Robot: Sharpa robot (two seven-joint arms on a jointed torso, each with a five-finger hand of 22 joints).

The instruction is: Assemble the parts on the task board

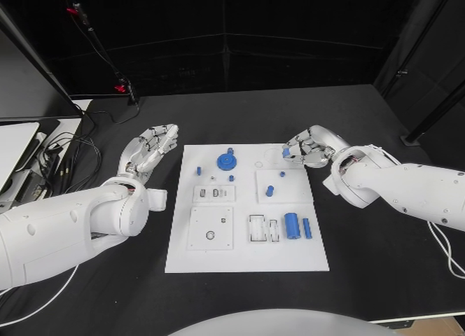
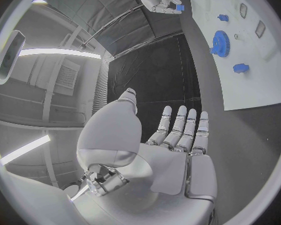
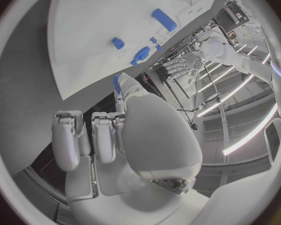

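The white task board lies in the middle of the black table. On it are a blue gear, a blue cylinder and several smaller blue parts. My right hand hovers at the board's far right corner with fingers curled, pinching a small blue part; the left wrist view also shows this part. My left hand is beside the board's far left corner, fingers stretched out and apart, holding nothing. In the left wrist view the gear stands ahead of the open left hand.
Cables and a pale flat device lie at the table's left edge. A dark post rises at the far right. Bare black table stretches beyond the board.
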